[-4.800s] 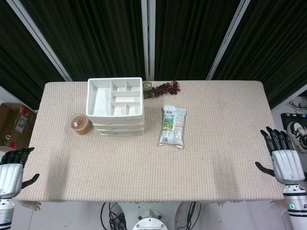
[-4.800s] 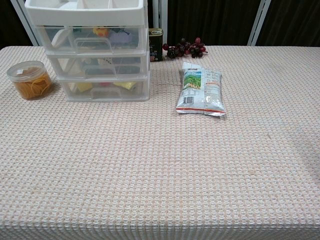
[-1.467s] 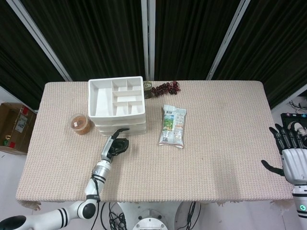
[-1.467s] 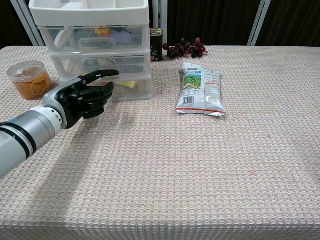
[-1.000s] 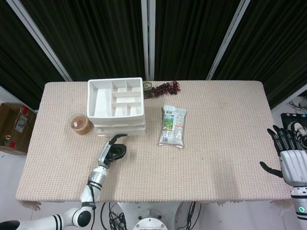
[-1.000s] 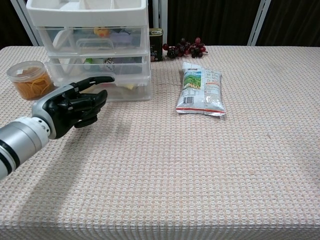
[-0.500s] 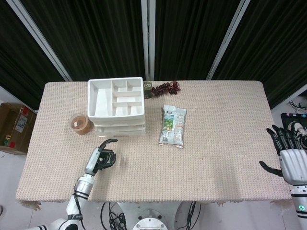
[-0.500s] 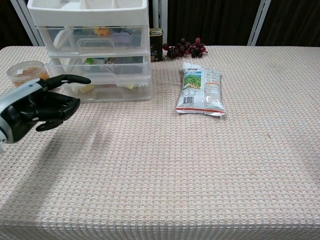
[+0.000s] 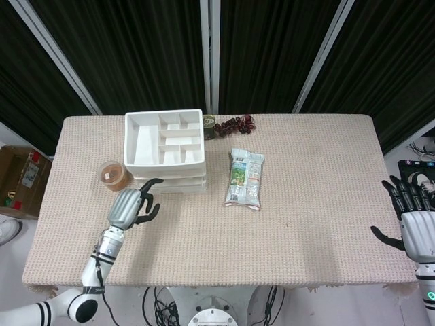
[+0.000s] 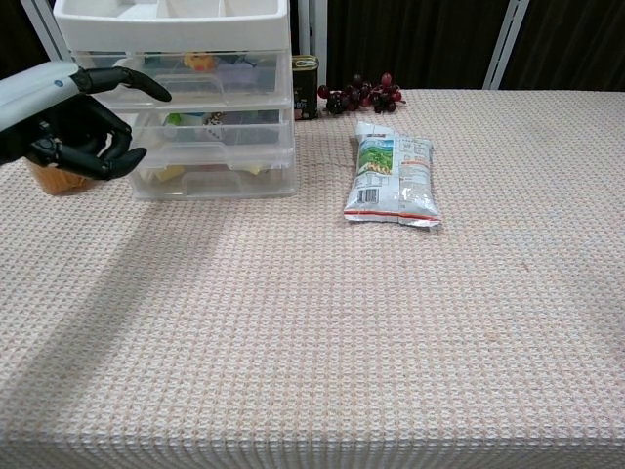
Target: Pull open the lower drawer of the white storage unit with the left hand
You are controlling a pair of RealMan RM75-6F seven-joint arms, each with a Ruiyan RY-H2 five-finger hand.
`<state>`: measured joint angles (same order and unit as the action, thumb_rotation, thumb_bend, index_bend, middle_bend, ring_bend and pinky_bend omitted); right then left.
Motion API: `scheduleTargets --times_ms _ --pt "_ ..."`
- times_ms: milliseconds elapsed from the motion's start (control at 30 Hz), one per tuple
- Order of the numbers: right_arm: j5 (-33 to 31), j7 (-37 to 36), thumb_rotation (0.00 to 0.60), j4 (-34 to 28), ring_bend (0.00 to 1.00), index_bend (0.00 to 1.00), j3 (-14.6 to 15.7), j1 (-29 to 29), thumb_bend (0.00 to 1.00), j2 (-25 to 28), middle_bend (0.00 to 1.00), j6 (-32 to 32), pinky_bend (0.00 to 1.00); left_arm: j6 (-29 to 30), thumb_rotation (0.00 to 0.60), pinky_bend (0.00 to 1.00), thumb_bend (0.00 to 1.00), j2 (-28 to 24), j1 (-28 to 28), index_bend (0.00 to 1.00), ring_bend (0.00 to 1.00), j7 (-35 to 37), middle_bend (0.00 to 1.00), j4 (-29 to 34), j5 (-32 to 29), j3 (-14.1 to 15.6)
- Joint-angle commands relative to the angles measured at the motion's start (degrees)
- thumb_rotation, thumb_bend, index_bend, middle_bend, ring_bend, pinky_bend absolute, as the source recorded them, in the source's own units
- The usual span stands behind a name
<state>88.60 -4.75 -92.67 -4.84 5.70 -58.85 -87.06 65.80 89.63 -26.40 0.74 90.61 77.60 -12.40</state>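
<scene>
White storage unit (image 9: 165, 146) at rear left of tabletop (image 9: 306, 204), lower drawer (image 10: 210, 174) slightly protruding, left hand (image 9: 129, 207) just before it, fingers curled, empty, right hand (image 9: 414, 227) spread at right edge.

Tabletop (image 9: 306, 204) covered in beige woven cloth. Directly on it: white storage unit (image 9: 164, 151) at rear left; orange-filled round jar (image 9: 113, 175) just beside it; snack packet (image 9: 245, 178) near centre; dark tin (image 10: 305, 87) and berry cluster (image 9: 234, 124) at rear edge.
</scene>
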Motion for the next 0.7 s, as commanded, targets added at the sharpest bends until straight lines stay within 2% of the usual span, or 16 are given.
scheduleTargets --times_ms 33,267,467,700 --pt "-0.25 -0.24 0.600 0.19 0.00 0.00 0.00 -0.07 0.10 -0.06 0.03 0.10 0.00 -2.05 0.600 1.00 0.41 0.75 -1.28 0.20 0.89 -1.20 0.79 -1.05 -2.12 -0.18" --pt "-0.57 -0.69 0.600 0.67 0.00 0.00 -0.04 -0.05 0.10 -0.25 0.03 0.37 0.00 -4.18 0.600 1.00 0.39 0.26 -2.57 0.24 0.89 -5.54 0.80 -1.32 -4.67 0.83" --pt "-0.64 -0.39 0.600 0.59 0.00 0.00 -0.08 0.22 0.10 -0.47 0.03 0.81 0.00 -5.74 0.600 1.00 0.38 -2.83 -2.67 0.38 0.90 -3.69 0.81 2.28 -4.85 1.78" --pt "-0.63 0.16 0.600 0.21 0.00 0.00 -0.03 0.34 0.10 -0.44 0.03 1.05 0.00 -5.80 0.600 1.00 0.37 -6.82 -1.47 0.39 0.90 -2.51 0.82 6.21 -3.14 4.83"
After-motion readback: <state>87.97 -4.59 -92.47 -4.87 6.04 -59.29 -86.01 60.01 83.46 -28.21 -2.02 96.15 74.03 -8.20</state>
